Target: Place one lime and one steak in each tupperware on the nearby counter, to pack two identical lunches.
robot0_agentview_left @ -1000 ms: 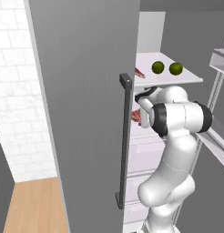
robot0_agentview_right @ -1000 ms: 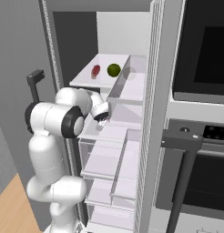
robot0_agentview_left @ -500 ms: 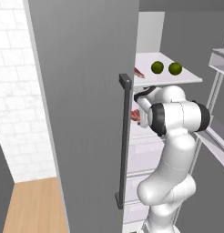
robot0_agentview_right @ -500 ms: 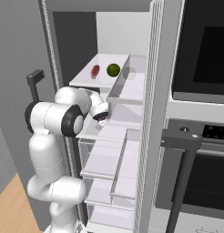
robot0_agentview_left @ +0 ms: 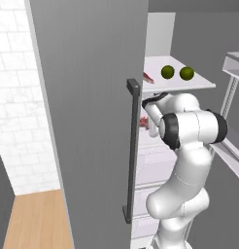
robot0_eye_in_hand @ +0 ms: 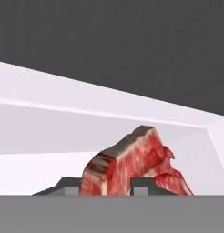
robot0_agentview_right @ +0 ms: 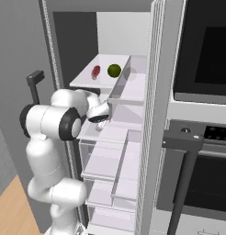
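2 round green limes point(robot0_agentview_left: 167, 72) point(robot0_agentview_left: 187, 73) sit side by side on the upper white fridge shelf point(robot0_agentview_left: 199, 83), a red steak point(robot0_agentview_left: 148, 77) lying just beside them. On the shelf below, a second marbled red steak point(robot0_eye_in_hand: 132, 166) lies tilted, its fat-edged end raised.

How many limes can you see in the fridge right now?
2. Both sit on the upper fridge shelf, side by side: the left lime and the right lime. The fridge door hides part of the shelves, so more could be out of sight.
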